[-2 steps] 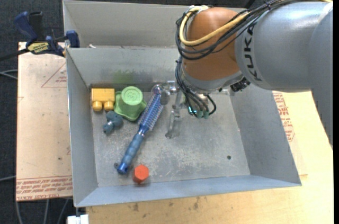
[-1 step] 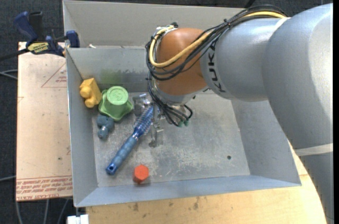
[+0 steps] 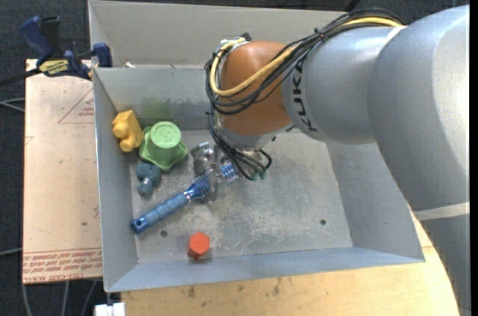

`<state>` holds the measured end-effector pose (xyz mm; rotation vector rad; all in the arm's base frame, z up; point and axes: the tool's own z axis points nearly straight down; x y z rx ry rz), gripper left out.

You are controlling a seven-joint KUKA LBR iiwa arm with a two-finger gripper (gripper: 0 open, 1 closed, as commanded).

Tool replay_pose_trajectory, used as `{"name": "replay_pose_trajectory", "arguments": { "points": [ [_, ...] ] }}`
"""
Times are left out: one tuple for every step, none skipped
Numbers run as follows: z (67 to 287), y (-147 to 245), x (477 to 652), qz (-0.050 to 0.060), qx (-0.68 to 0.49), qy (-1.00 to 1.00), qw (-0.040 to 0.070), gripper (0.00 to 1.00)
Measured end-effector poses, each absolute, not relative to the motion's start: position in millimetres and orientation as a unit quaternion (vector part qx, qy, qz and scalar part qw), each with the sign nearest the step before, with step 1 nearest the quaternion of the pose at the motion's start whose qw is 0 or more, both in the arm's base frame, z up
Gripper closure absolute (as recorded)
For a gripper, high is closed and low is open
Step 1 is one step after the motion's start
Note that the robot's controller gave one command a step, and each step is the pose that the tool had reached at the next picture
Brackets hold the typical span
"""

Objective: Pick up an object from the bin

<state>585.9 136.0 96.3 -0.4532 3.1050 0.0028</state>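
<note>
A green plastic cup [image 3: 164, 144] sits near the gripper [image 3: 213, 171], on its left in the view, with a yellow toy [image 3: 127, 130] against the cup's far side. A small grey-blue piece [image 3: 146, 179] lies just below the cup. An orange-red block [image 3: 198, 246] rests well apart from the gripper, toward the view's bottom.

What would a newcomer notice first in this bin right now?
The big silver arm with its orange wrist cover, gripper low at the bin's middle, over the upper end of a long blue plastic handle. Left of it, a green plastic cup beside a yellow toy.
</note>
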Motion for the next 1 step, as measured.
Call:
{"name": "replay_pose_trajectory", "arguments": {
  "points": [
    [255.4,125.4,570.5,0.000,-0.144,0.990,0.005,1.00]
  ]
}}
